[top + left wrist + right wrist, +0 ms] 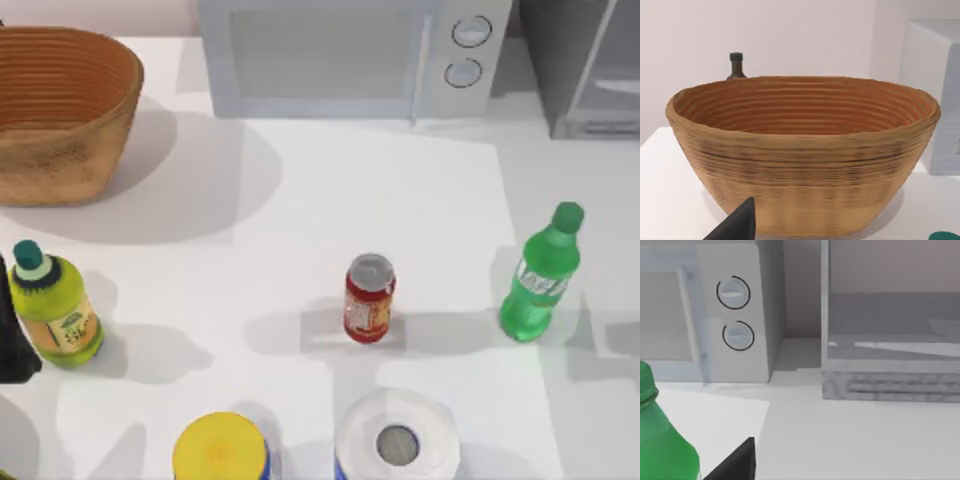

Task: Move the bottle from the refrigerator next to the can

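The slim green bottle stands upright on the table at the right, apart from the red can, which stands near the middle. In the right wrist view, the bottle's shoulder is close beside a dark part of my right gripper. The grey refrigerator sits at the back right corner; the right wrist view faces its front. My left arm is parked at the table's left edge. A dark tip of its gripper points toward the basket.
A white microwave stands at the back, left of the refrigerator. A woven basket is at the back left, with a dark bottle behind it. At the left stands a yellow-green bottle. A yellow-lidded canister and a white roll stand at the front.
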